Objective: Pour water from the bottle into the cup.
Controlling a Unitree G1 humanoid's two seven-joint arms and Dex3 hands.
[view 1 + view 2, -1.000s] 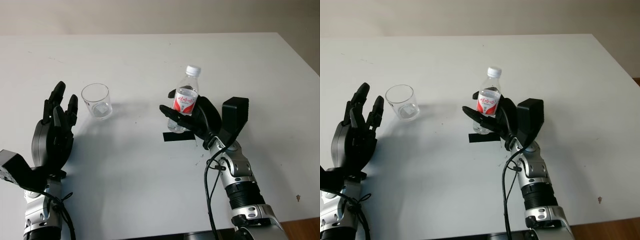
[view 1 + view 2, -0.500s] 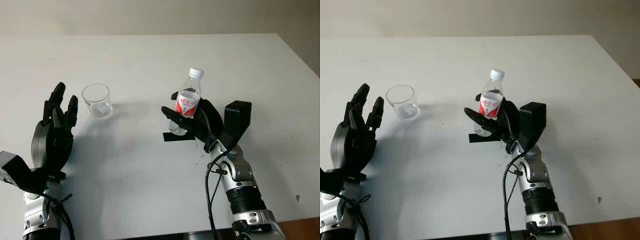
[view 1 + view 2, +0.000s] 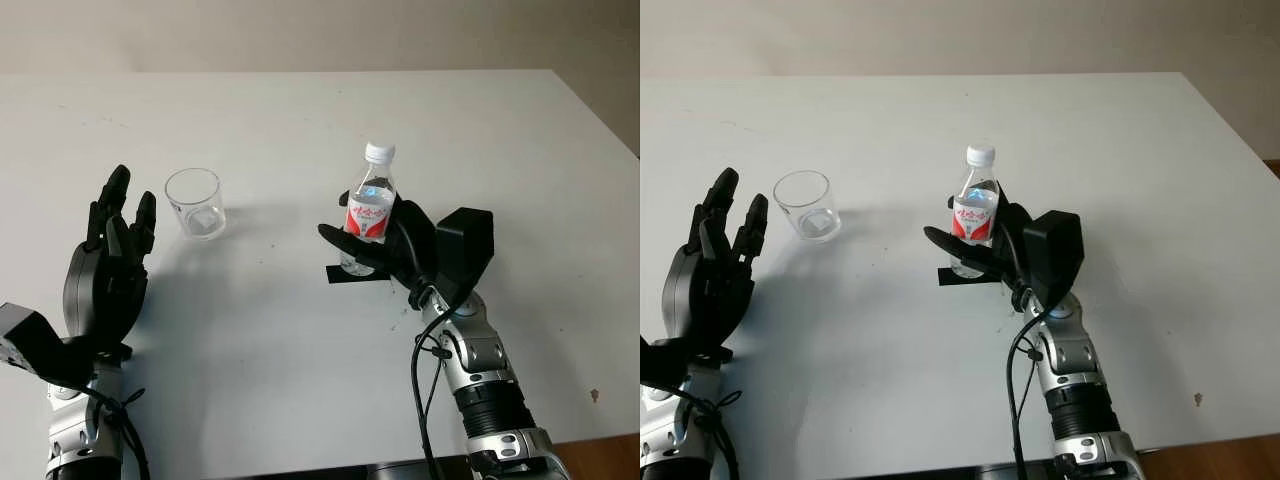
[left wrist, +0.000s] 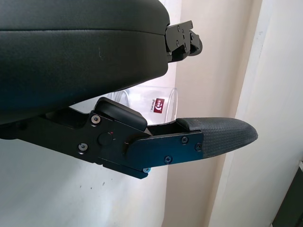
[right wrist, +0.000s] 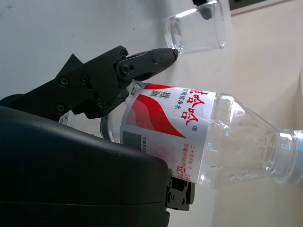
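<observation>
Cup point(image 3: 194, 203), clear and upright, stands on the white bench point(image 3: 300, 120) toward its left side, just beyond the left hand point(image 3: 108, 270), which is open, holds nothing and hovers near the bench's left edge. Well to the right of the cup, the right hand point(image 3: 385, 245) wraps its fingers point(image 5: 142, 64) around the red-labelled bottle point(image 3: 369, 208), white cap on and nearly upright, over a black strip point(image 3: 345, 275) on the bench.
</observation>
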